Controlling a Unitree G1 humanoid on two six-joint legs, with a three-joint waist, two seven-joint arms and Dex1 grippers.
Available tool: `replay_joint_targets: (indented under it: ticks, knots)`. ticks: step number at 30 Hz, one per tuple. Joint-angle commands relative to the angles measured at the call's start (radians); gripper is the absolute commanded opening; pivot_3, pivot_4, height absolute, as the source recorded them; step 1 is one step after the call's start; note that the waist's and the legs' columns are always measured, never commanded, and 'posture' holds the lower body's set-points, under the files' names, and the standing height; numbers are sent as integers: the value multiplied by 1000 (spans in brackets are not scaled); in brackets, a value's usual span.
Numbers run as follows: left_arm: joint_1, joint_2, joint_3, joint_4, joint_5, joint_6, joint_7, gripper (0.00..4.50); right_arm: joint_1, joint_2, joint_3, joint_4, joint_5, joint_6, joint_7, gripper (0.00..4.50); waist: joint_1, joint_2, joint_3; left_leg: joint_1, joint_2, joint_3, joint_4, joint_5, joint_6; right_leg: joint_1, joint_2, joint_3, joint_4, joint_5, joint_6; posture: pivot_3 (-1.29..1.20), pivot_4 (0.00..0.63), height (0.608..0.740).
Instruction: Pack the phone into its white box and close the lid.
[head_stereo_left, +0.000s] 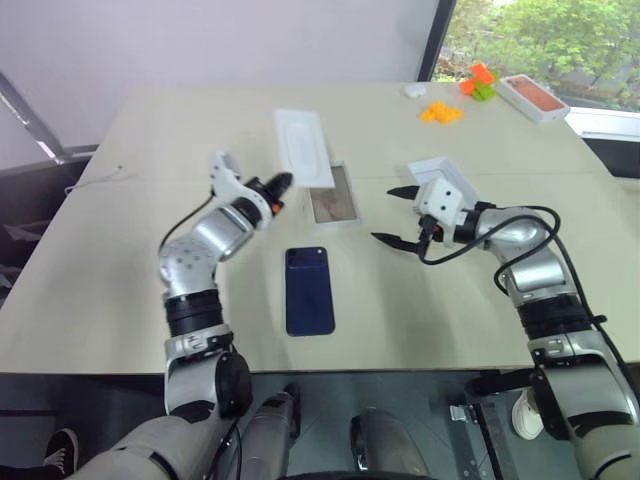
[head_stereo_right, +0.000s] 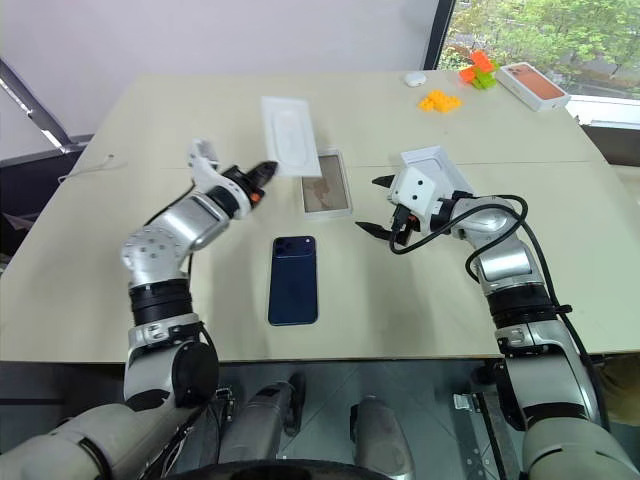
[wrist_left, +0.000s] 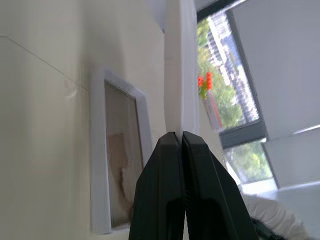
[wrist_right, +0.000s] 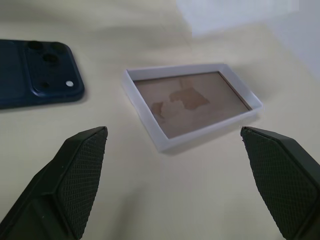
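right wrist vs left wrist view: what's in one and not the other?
Right wrist view alone: the phone lying back-up on the table, camera cluster showing, and the right gripper with its fingers spread wide, the open white box between them, farther off.

Left wrist view alone: the left gripper, fingers shut on the edge of the white lid, plus the window with greenery and small orange-red things far off.

Both: the white box, open and lying flat, its brownish mottled bottom bare, no phone in it.
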Motion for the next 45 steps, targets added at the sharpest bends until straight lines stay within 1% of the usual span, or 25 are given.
replay_joint_targets:
  ticks: [1,4,8,11,13,16,20,24,29,33,40,43,45]
  knots:
    - [-14,2,-39,29,70,-61,-14,24,-24,-12,-26,-24,5,-17,-10,4500,-1,0,0,0,0,0,0,0,0,0,0,0,0,0,0,0,150,740]
    - [-8,-1,-57,46,83,-54,-28,24,-10,-20,-30,-34,4,-19,-15,4500,-1,0,0,0,0,0,0,0,0,0,0,0,0,0,0,0,150,740]
    - [1,-34,-76,43,91,-32,-25,24,-2,-22,-31,-42,6,-19,-22,4500,4,0,0,0,0,0,1,0,0,0,0,0,0,0,0,0,150,740]
    - [2,-61,-79,32,99,-23,-6,24,-4,-19,-32,-45,7,-16,-27,4500,5,0,0,0,0,0,1,0,0,0,-1,0,0,0,0,0,150,740]
    - [-4,-83,-54,46,89,-32,11,24,-4,-18,-30,-47,8,-17,-29,4500,3,0,0,0,0,0,1,0,0,0,-1,0,0,0,0,0,150,740]
    - [-6,-81,-63,56,117,-43,11,24,-4,-17,-29,-50,8,-16,-31,4500,-1,0,0,0,0,0,1,0,0,0,0,0,0,0,0,0,150,740]
    - [-11,-81,-53,55,118,-43,12,24,-5,-21,-30,-50,9,-15,-29,4500,1,0,0,0,0,0,0,0,0,0,0,0,0,0,0,0,150,740]
    - [-2,-79,-83,39,157,-87,-17,24,-6,-22,-29,-46,6,-19,-30,4500,2,0,0,0,0,0,1,0,0,0,0,0,0,0,0,0,150,740]
    - [-1,-101,-71,59,149,-79,-17,24,-7,-17,-28,-55,8,-16,-34,4500,3,0,0,-1,0,0,1,0,0,0,0,0,0,0,0,0,150,740]
    - [-7,-102,-83,63,158,-60,-29,24,-8,-18,-29,-62,11,-13,-34,4500,3,0,0,-1,0,0,1,0,0,0,0,0,0,0,0,0,150,740]
    - [-16,-107,-77,70,175,-97,-34,24,-8,-23,-33,-60,10,-13,-34,4500,2,0,0,-1,0,0,1,0,0,0,0,0,0,0,0,0,150,740]
    - [-12,-111,-63,64,153,-92,-48,24,-8,-23,-33,-58,8,-17,-35,4500,2,0,0,-1,0,0,1,0,0,0,0,0,0,0,0,0,150,740]
    - [-10,-116,-58,63,148,-77,-35,656,-8,-23,-32,-59,9,-17,-34,4500,2,0,0,-1,0,0,0,0,0,0,0,0,0,0,0,0,150,740]
